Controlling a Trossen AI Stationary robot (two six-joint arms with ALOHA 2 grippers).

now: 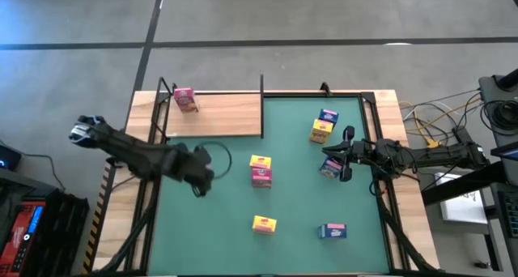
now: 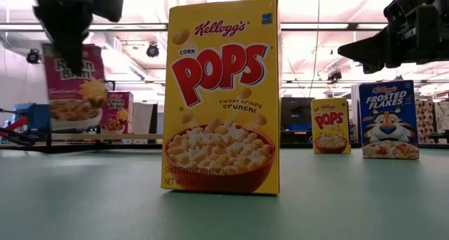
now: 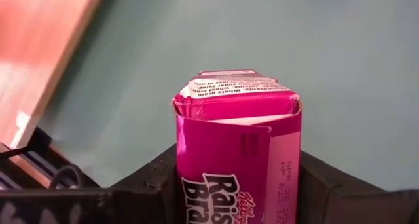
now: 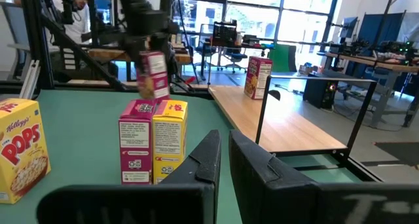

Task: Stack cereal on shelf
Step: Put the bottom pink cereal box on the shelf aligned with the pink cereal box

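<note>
Over the green mat (image 1: 299, 204), left end effector (image 1: 197, 173) grips a pink cereal box (image 3: 237, 145)

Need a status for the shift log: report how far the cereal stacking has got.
Done: one pink cereal box stands on the shelf.
In hand: the left gripper holds a pink Raisin Bran box above the green mat.
Left: about seven boxes are on the mat, among them the pink and yellow pair. The right gripper waits shut.

A lab (robot arms (image 1: 146, 157), desks (image 4: 366, 63), monitors (image 4: 226, 33)).
</note>
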